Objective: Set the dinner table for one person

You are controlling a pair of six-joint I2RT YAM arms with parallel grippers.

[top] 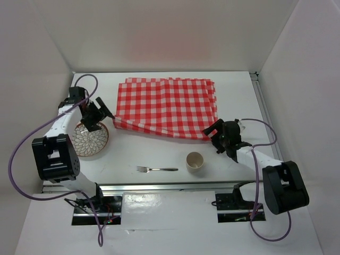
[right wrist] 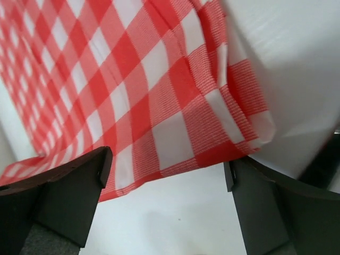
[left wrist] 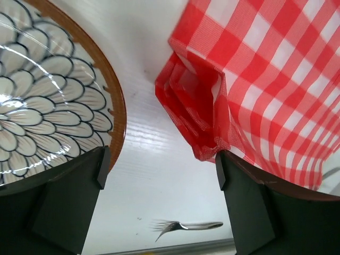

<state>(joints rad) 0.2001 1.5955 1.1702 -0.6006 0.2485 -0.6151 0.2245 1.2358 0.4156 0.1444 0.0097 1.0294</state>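
Left gripper (left wrist: 162,180) and right gripper (right wrist: 164,180) both spread (cup (top: 195,160) empty, plate (top: 94,142) bare).

Dinner table (top: 159,154): checked cloth (top: 167,106), plate (top: 91,139), fork (top: 156,169), cup (top: 195,160).

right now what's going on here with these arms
Both arms are at the red-and-white checked cloth, which lies folded at the back of the table. The left gripper is open at its near left corner, the right gripper open at its near right corner; neither holds it. A plate, fork and cup sit nearer the arms.
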